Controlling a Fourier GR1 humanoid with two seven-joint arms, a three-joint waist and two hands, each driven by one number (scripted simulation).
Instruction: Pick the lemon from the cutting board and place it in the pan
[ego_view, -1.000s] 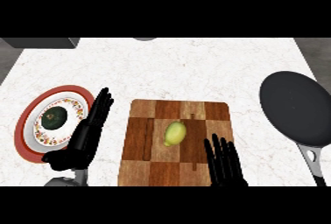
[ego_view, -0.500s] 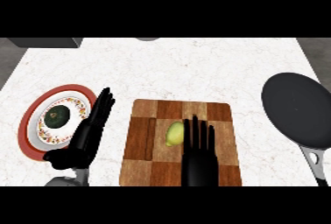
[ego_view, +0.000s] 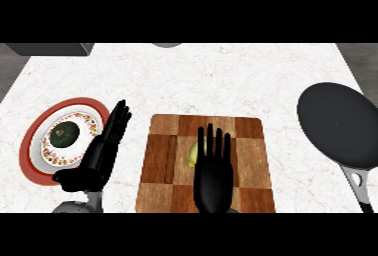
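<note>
Head view: right hand (ego_view: 214, 176), fingers (ego_view: 210, 136) straight, covers the lemon (ego_view: 193, 154); closing off-centre could roll it across the cutting board (ego_view: 164, 150).

yellow-green lemon (ego_view: 193, 154), mostly hidden, lies mid wooden cutting board (ego_view: 164, 165); black pan (ego_view: 339, 125) sits apart, rightward.

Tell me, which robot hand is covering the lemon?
The right hand, stretched over the cutting board with straight fingers hiding most of the lemon. The left hand lies off the board, at the plate's right edge.
</note>
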